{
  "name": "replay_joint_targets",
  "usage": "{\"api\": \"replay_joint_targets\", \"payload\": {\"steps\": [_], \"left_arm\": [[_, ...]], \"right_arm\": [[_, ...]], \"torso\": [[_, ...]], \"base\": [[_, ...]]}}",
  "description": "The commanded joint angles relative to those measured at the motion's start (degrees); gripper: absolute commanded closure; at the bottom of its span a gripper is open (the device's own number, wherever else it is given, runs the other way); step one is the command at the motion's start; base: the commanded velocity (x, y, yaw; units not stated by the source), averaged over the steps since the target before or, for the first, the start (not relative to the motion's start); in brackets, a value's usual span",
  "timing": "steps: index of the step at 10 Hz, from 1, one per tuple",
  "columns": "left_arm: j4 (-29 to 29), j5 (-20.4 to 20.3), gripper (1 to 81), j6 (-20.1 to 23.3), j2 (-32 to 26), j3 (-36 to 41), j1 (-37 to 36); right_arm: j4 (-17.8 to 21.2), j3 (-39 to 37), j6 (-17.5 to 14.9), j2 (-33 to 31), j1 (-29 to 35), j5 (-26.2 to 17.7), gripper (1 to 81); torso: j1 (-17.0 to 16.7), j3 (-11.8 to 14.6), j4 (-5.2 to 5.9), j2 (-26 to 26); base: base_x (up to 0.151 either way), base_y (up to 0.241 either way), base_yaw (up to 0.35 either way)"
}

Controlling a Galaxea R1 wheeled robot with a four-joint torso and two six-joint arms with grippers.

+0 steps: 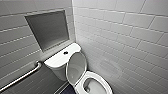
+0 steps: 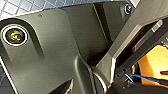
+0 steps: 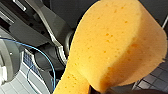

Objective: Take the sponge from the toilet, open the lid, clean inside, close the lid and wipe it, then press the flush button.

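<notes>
Since the lid [image 1: 76, 65] stands raised against the front edge of the tank [image 1: 56, 61] and the bowl [image 1: 93, 88] of the toilet [image 1: 106, 81] lies open, the step in hand is most likely the cleaning inside. The sponge [image 3: 117, 42] is off the toilet and in the air, with grey floor tiles [image 3: 156, 75] showing behind it. The right gripper [image 3: 93, 89] appears clenched on it, though only a dark tip shows beneath the orange foam, so that grasp is a judgement. Whether the left gripper holds anything cannot be told from its wrist view, where an orange edge of the sponge shows beyond the robot's own dark plate. To do the step well, the right arm should bring the sponge down through the middle of the seat ring, clear of its rim. It should also stay off the lid, which stands nearly upright and could tip forward if nudged. The foam is soft and will squash, so the grip needs to stay firm while the broad rounded end is pressed against the inner wall of the bowl and swept around it. The tiled wall [image 1: 120, 37] stands close along one side of the toilet, so coming in from the front edge looks safer. The flush button [image 1: 65, 52] at the centre of the tank top is best left untouched during this step.
</notes>
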Motion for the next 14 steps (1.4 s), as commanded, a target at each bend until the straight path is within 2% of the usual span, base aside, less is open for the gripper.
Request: {"api": "replay_joint_targets", "payload": {"steps": [1,2,4,6,7,8,9,10,11,12,13,14], "left_arm": [[0.0,2.7,1.0,0.4,1.4,-2.4,-0.6],[-0.1,1.2,1.0,0.4,2.9,-5.1,0.4],[-0.4,-3.0,1.0,0.4,5.3,-10.3,2.6],[-0.6,-3.0,1.0,0.3,7.6,-14.4,2.9],[-0.6,-3.0,1.0,0.3,8.3,-15.0,2.9],[-0.6,-3.0,1.0,0.3,8.3,-15.0,2.9],[-0.6,-3.0,1.0,0.4,8.5,-15.1,2.9],[-0.6,-3.1,1.0,0.4,8.6,-15.1,2.9],[-0.6,-3.1,1.0,0.4,8.7,-15.1,2.9],[-0.5,-3.1,1.0,0.4,8.8,-15.1,3.0],[-0.6,-3.1,1.0,0.4,8.8,-15.1,3.2],[-0.3,-3.5,1.0,0.4,8.8,-15.4,3.8]], "right_arm": [[-0.4,-0.2,1.3,-1.7,0.1,-1.2,81.1],[-0.3,-1.1,1.6,-1.7,0.1,-1.6,81.1],[-1.0,-2.2,6.3,-1.5,-0.8,-2.9,81.1],[-1.5,-2.9,5.9,0.0,-0.8,-11.7,81.1],[-0.6,-3.2,5.4,0.6,-0.6,-12.7,81.1],[0.5,-2.6,1.2,0.5,0.0,-13.0,81.1],[7.4,-0.5,-5.7,-0.1,0.1,-13.2,81.1],[17.1,3.0,-16.8,-1.6,0.2,-13.9,81.1],[26.6,6.6,-24.9,-3.8,0.8,-14.9,81.1],[33.9,11.5,-30.8,-7.2,1.2,-15.0,81.1],[36.5,17.2,-31.4,-11.5,1.6,-14.6,81.1],[36.5,23.0,-31.5,-15.8,2.8,-14.5,81.1]], "torso": [[0.0,0.0,0.0,0.0],[-0.4,0.0,0.0,0.6],[-0.8,0.0,0.0,1.2],[-0.8,0.0,0.0,1.1],[-0.8,0.0,0.0,1.1],[-0.8,0.0,0.0,1.1],[-0.8,0.0,0.0,1.1],[-0.8,0.0,0.0,1.1],[-0.8,0.0,0.0,1.1],[-0.8,0.0,0.0,1.1],[-0.8,0.0,0.0,1.1],[-0.8,0.0,0.0,1.1]], "base": [[0.0,0.0,0.0],[0.0,0.0,0.0],[0.0,0.0,0.0],[0.0,0.0,0.0],[0.0,0.0,0.0],[0.0,0.0,0.0],[0.0,0.0,0.0],[0.0,0.0,0.0],[0.0,0.0,0.0],[0.0,0.0,0.0],[0.0,0.0,0.0],[0.0,0.0,0.0]]}}
